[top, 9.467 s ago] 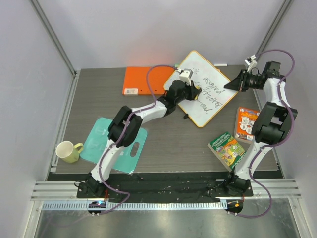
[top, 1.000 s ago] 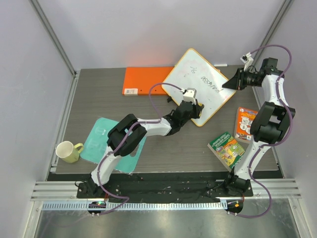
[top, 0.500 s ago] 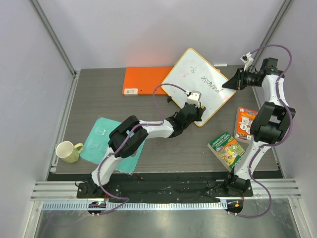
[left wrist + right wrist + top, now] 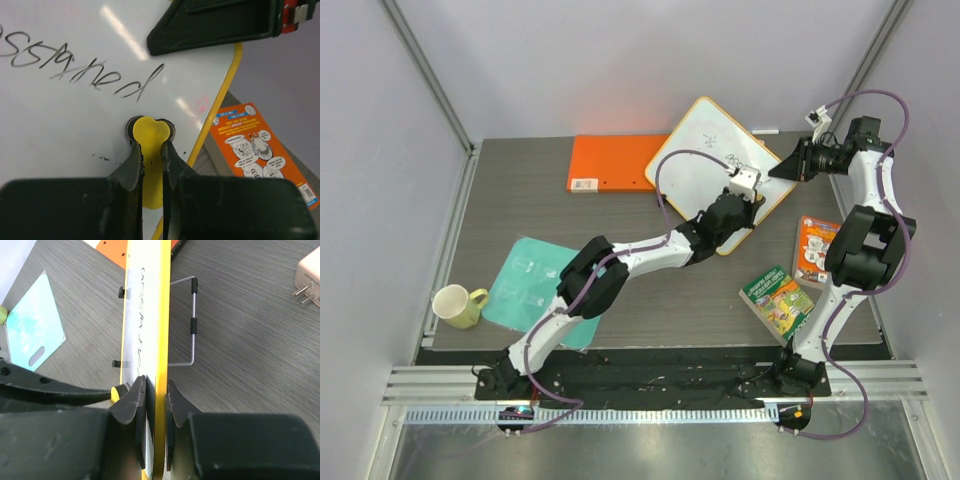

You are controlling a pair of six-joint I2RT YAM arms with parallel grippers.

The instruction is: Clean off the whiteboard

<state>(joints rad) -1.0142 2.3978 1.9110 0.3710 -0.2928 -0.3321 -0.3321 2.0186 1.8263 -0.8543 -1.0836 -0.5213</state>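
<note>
The whiteboard (image 4: 700, 160), white with a yellow rim, stands tilted at the back of the table. One line of dark handwriting (image 4: 75, 67) remains near its right corner. My left gripper (image 4: 748, 197) is shut on a small yellow eraser (image 4: 151, 131) and presses it against the board just below the writing, near the rim. My right gripper (image 4: 782, 172) is shut on the board's yellow rim (image 4: 161, 340) at the right corner and holds the board up. Its black finger also shows in the left wrist view (image 4: 215, 25).
An orange folder (image 4: 610, 162) lies behind the board. A teal cutting board (image 4: 535, 285) and a yellow-green mug (image 4: 460, 305) are at the front left. An orange book (image 4: 817, 250) and a green book (image 4: 778, 297) lie at the right. The board's wire stand (image 4: 192, 325) and a white plug (image 4: 310, 280) are behind it.
My left gripper has slid the eraser rightward along the board toward its right corner. The lower lines of writing seen earlier are gone. The right gripper has stayed on the rim.
</note>
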